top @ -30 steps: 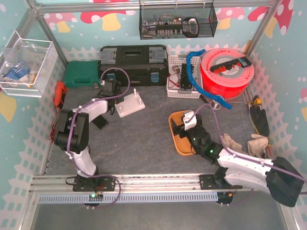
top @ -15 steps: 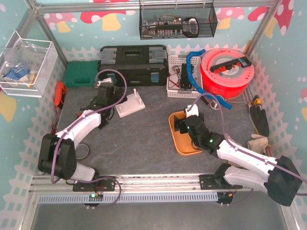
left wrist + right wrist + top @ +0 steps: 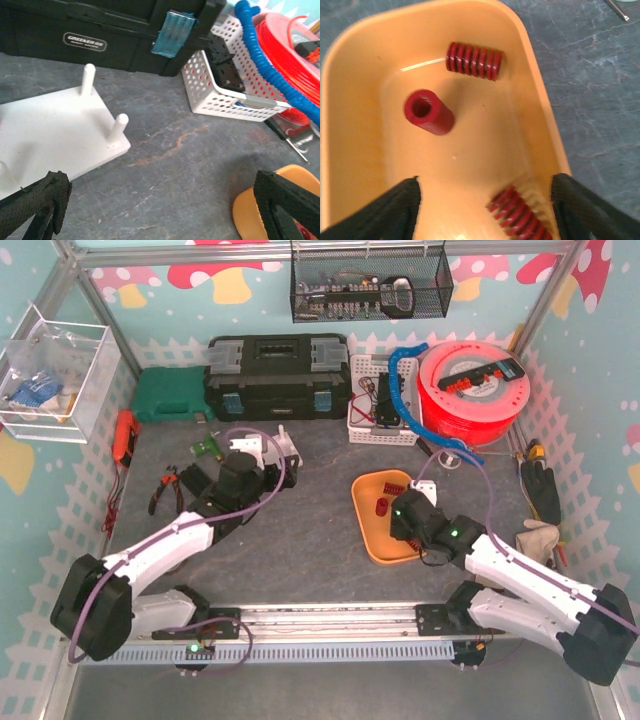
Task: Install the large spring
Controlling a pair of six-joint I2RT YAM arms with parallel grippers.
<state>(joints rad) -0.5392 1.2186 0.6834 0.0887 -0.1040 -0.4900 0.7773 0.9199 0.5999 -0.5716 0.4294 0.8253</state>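
The orange tray holds a short red spring, a red sleeve and a large red spring lying near its front wall. My right gripper is above the tray and open. The large spring lies below the jaws, closer to the right finger. My left gripper hangs open over bare table, holding nothing. The white base with upright pegs is to its left. From above, the left gripper partly covers the base, and the right gripper is over the tray.
A black toolbox, a green case, a white basket and a red spool line the back. Pliers lie left of the left arm. Rags sit at the right wall.
The left gripper has opened and risen, shifting to the right. The right gripper has dropped toward the tray's near end, and its jaws have narrowed above the large spring.
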